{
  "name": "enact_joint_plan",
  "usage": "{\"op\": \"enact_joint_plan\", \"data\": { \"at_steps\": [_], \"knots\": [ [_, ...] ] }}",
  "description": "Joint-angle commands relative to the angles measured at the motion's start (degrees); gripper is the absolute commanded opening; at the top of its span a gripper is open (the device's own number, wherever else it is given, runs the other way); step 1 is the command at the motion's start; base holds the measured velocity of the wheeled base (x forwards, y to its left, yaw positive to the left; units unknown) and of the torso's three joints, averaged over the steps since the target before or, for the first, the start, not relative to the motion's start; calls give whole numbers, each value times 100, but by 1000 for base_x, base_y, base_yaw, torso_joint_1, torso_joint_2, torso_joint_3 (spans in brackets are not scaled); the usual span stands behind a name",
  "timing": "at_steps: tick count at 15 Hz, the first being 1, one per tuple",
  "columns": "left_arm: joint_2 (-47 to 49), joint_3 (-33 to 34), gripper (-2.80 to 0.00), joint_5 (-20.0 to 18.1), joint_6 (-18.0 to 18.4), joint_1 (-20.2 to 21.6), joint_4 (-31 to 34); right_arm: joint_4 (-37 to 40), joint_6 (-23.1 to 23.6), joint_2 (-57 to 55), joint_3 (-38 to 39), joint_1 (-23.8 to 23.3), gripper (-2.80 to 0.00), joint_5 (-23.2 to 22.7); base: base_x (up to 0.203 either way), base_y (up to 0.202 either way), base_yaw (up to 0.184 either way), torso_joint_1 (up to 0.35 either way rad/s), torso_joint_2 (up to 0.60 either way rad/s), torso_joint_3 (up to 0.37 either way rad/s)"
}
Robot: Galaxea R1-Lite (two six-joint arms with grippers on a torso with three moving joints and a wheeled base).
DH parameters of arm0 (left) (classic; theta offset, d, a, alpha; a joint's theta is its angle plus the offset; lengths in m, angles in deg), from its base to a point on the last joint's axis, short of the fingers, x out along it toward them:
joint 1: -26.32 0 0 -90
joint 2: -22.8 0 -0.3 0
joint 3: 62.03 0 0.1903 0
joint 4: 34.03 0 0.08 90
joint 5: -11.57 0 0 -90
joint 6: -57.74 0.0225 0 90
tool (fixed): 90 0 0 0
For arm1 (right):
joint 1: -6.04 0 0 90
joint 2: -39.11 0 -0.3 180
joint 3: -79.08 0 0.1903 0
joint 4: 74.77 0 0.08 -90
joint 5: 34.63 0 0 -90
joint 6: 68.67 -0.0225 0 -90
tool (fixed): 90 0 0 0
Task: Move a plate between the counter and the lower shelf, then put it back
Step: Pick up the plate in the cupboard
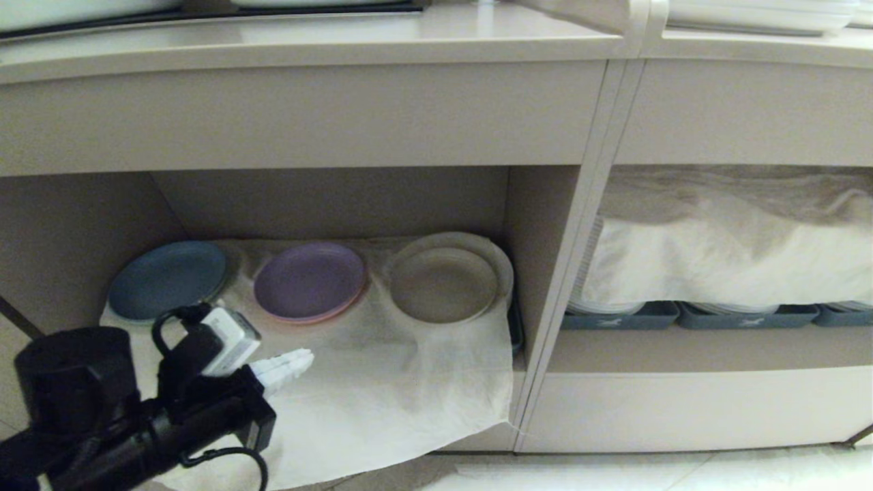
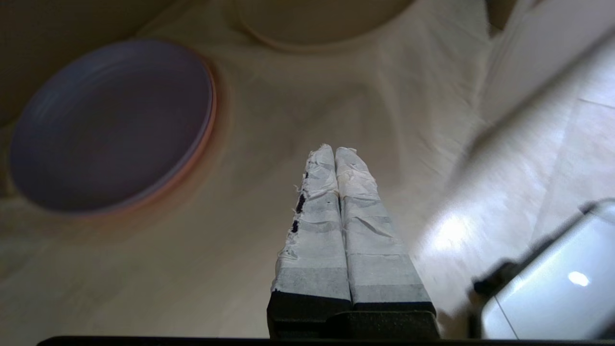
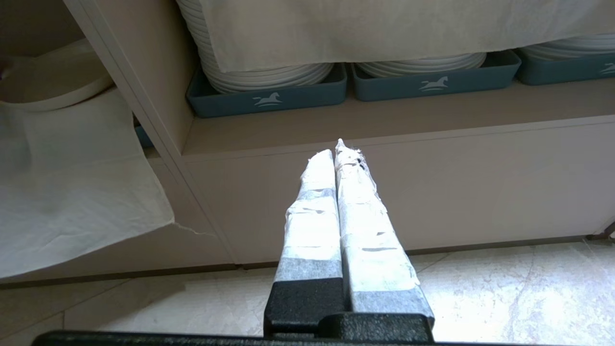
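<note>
left tool (image 1: 297, 360) before plate (image 1: 443, 283)

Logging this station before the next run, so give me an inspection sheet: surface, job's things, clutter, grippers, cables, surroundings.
Surface: counter runs above; lower shelf draped with a white cloth.
Job's things: cream plate rests on the cloth, rightmost of three.
Clutter: blue plate and purple plate beside it.
Grippers: left gripper shut, empty, before the cloth; right gripper shut, empty, low before the neighbouring bay.
Cables: black cable looped on the left arm.
Surroundings: stacked white plates in blue trays, partly cloth-covered; tiled floor.
</note>
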Motion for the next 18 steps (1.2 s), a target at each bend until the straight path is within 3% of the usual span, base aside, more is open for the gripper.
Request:
{"op": "enact_joint_plan", "data": {
  "at_steps": [1, 4, 8, 11, 16, 18],
  "knots": [
    [1353, -56, -280, 750, -111, -563, -1129, -2, -4, 0, 0, 1, -280, 3, 0, 0, 0, 0, 0, 0],
    [2103, -259, -280, 1670, -314, -1175, -2133, -2, -4, 0, 0, 1, -280, 3, 0, 0, 0, 0, 0, 0],
    [2482, -793, -280, 2143, -403, -1215, -2179, -2, -4, 0, 0, 1, -280, 3, 0, 0, 0, 0, 0, 0],
    [2691, -1061, -280, 2200, -408, -1249, -2174, -2, -4, 0, 0, 1, -280, 3, 0, 0, 0, 0, 0, 0],
    [2758, -1626, -280, 2365, -470, -1271, -1347, -2, -4, 0, 0, 1, -280, 3, 0, 0, 0, 0, 0, 0],
    [2768, -2051, -280, 2575, -796, -1367, -744, -2, -4, 0, 0, 1, -280, 3, 0, 0, 0, 0, 0, 0]
  ]
}}
